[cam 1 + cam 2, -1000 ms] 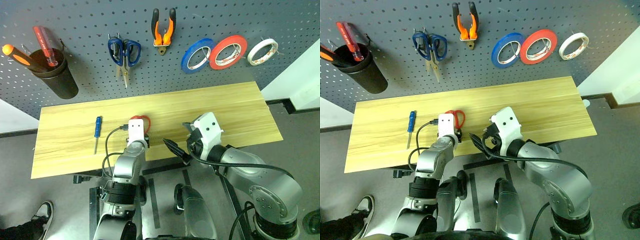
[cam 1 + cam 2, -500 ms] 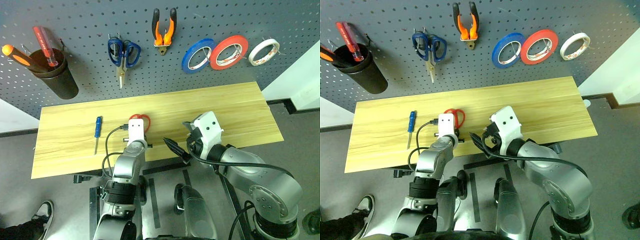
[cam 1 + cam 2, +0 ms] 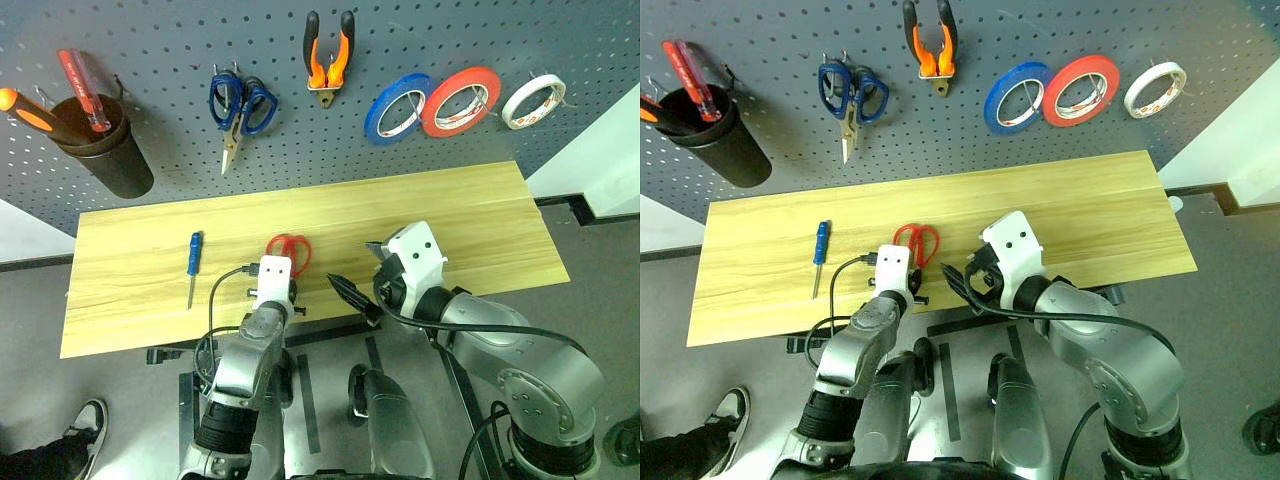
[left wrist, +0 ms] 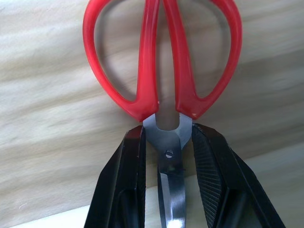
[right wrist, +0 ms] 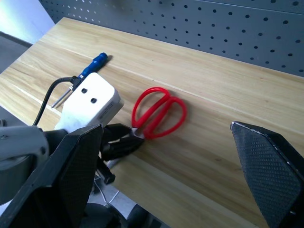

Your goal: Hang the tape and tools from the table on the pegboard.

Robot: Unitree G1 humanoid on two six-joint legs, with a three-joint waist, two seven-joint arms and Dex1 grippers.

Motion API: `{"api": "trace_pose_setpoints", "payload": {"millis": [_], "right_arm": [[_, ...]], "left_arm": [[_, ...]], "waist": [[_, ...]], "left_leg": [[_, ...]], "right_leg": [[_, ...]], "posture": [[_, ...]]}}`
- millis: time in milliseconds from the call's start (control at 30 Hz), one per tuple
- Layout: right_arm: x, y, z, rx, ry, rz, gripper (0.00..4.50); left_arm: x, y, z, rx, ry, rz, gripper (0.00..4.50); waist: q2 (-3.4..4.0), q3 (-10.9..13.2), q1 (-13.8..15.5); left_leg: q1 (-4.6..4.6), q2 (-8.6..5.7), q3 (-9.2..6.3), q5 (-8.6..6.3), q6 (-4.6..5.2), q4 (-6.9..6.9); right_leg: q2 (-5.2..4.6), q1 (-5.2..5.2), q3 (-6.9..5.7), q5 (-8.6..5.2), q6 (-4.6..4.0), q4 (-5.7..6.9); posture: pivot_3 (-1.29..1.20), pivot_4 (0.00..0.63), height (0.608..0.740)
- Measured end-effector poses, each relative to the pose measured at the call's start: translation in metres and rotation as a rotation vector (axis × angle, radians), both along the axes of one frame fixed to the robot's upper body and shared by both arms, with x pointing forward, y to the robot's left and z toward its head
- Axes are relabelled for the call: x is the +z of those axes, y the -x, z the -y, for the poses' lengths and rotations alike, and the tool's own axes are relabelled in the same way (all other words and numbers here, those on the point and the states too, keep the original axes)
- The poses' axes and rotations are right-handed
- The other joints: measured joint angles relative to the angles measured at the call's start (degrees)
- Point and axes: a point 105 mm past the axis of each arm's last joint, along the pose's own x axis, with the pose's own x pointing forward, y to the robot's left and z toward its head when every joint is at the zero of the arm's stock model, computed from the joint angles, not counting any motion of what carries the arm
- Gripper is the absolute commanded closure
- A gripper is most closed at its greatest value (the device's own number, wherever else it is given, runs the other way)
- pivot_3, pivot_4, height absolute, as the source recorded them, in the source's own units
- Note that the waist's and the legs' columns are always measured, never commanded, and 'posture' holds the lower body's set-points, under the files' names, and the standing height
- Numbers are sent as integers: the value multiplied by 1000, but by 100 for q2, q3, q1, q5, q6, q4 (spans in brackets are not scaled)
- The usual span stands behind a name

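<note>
The left gripper (image 4: pixel 167 154) is clenching the red-handled scissors (image 4: pixel 164 57) by the blades on the table (image 3: pixel 450 215). Bare wood is lying ahead of it. The blade tips are cut off; the right gripper (image 5: pixel 180 166) is hanging released alongside.

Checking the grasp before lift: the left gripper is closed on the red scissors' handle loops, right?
Not quite. The left gripper is closed on the red scissors at the blades, just below the handle loops, near the pivot; the left wrist view shows it.
</note>
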Motion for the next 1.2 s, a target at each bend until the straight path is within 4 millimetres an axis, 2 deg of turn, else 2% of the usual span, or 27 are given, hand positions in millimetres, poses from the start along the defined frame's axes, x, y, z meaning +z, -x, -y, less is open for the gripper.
{"api": "trace_pose_setpoints", "payload": {"millis": [200, 267, 500, 800, 1000, 1200], "right_arm": [[2, -1, 2, 9, 6, 7, 0], [5, -1, 5, 17, 5, 18, 0], [9, -10, 21, -10, 36, 43, 0], [18, -11, 25, 9, 4, 82, 0], [21, -11, 27, 14, 6, 103, 0], [19, -13, 28, 15, 18, 104, 0]], "left_arm": [[67, -4, 22, -95, 16, 280, 3439], [80, -3, 28, -130, 2, 346, 3439], [92, 3, 30, -198, -128, 498, 3439], [109, 19, 16, -198, -286, 749, 3439], [142, 28, -8, -75, -341, 980, 3439], [169, 28, -25, 27, -365, 1103, 3439]], "waist": [[0, 0, -1], [0, -1, -2], [0, -1, -3], [0, -3, 4], [0, -5, 4], [-1, -9, 10]], "left_leg": [[-6, -2, -1, 0, 0, 1], [-6, -3, 0, 0, 1, 1], [-5, -3, 0, 1, 1, 6], [-5, -5, 1, 2, 1, 9], [-4, -5, 0, 2, 2, 17], [-3, -5, 0, 4, 3, 27]], "right_leg": [[4, -3, -3, 1, 2, 0], [4, -3, -4, 1, 3, 1], [12, -3, -8, 2, 4, 8], [9, -1, -8, 4, 6, 11], [9, 0, -9, 5, 8, 18], [12, 4, -11, 8, 12, 25]], "posture": [[-57, 346, 717], [-57, 337, 717], [-54, 323, 717], [-39, 316, 717], [-26, 306, 717], [-20, 305, 717]]}}
